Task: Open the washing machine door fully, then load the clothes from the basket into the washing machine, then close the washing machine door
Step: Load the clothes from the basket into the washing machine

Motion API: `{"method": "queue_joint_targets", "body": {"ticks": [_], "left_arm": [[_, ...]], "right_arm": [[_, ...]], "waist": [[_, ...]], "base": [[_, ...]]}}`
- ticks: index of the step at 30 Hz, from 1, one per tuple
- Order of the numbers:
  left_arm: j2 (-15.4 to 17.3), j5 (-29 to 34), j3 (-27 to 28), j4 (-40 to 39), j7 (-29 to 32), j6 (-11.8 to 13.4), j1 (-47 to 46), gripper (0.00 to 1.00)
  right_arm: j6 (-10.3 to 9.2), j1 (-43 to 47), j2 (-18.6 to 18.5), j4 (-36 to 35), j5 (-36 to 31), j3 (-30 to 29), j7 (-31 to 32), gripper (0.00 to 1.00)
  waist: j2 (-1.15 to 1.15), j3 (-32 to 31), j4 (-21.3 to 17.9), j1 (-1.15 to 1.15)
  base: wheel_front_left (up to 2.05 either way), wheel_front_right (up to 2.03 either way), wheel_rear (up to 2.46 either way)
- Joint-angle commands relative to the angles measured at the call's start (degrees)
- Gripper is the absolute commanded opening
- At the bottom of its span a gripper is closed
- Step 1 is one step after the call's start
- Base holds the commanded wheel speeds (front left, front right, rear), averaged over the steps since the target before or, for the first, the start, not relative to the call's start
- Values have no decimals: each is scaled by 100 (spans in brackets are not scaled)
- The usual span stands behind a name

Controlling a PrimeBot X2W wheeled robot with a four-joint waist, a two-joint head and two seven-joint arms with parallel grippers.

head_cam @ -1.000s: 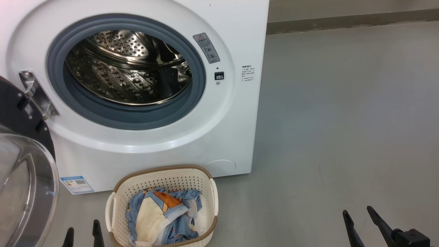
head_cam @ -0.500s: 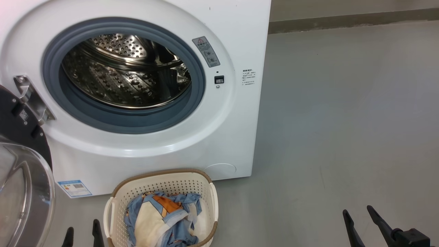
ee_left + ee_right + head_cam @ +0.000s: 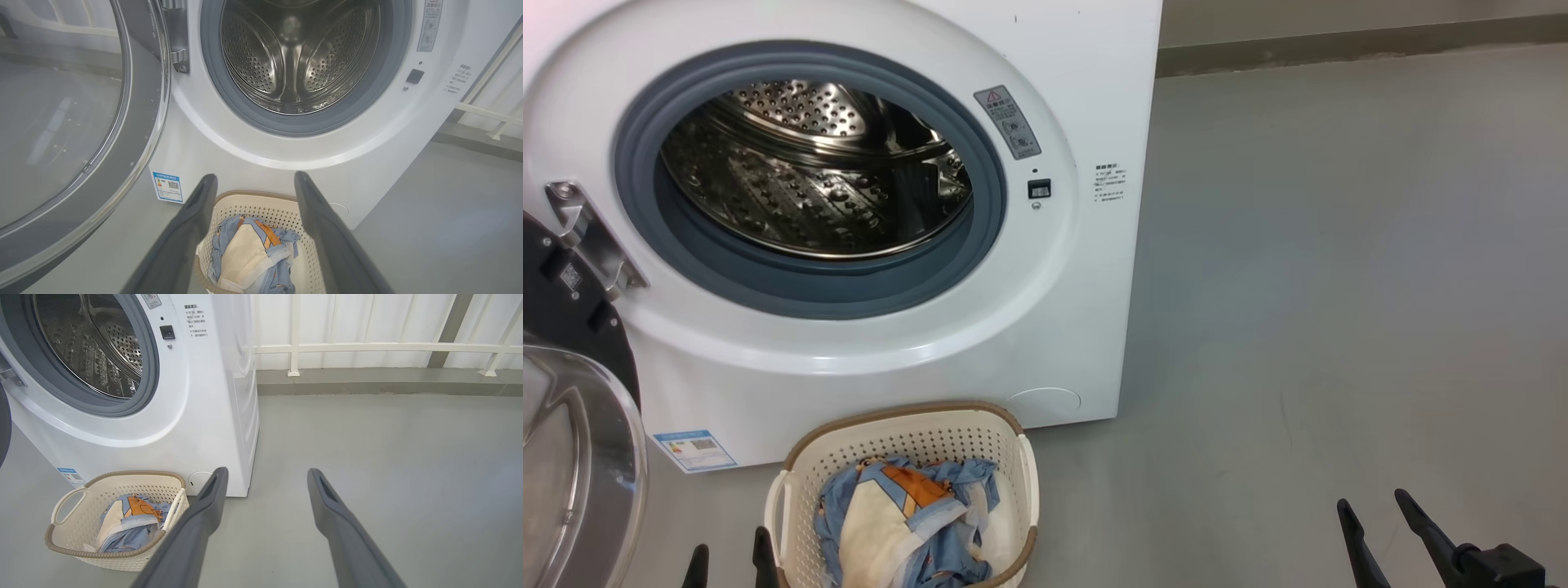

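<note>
Light blue, cream clothes [image 3: 898,523] bundled inside cream perforated plastic basket [image 3: 900,407] on grey floor [image 3: 1339,286] before white washing machine [image 3: 1078,310], black-rimmed round door [image 3: 61,114] seemingly fully open. Left jaws, right jaws: spread wide, empty.

Open lane to the drum: from my seat, the washer [image 3: 1054,310] mouth gapes above the basket [image 3: 903,407], its grey gasket [image 3: 800,290] ring unblocked all round and the bare steel drum [image 3: 792,196] behind. The basket's top is uncovered, clothes [image 3: 882,523] heaped loosely below the rim. My left gripper [image 3: 729,545], fingers spread, sits just beside the basket's near left corner. Hard on my left the door [image 3: 572,457] stands wide open, its bulging glass and metal hinge [image 3: 588,237] walling that side close to the basket. On my right, bare grey floor [image 3: 1339,286] spreads around the right gripper [image 3: 1372,500], fingers apart, back to a low curb [image 3: 1339,49] and white railing [image 3: 367,347].
</note>
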Motion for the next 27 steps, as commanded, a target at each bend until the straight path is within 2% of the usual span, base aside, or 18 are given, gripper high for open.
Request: {"method": "queue_joint_targets", "body": {"ticks": [1, 27], "left_arm": [[30, 26, 171, -136, -78, -14, -195, 100], [30, 10, 113, 46, -78, -83, -295, 100]], "right_arm": [[9, -188, -106, -122, 30, 127, -69, 100], [9, -282, -40, -148, 48, 208, -69, 100]], "waist": [[0, 16, -15, 0], [0, 312, -207, 0]], "base": [[0, 0, 0], [0, 0, 0]]}}
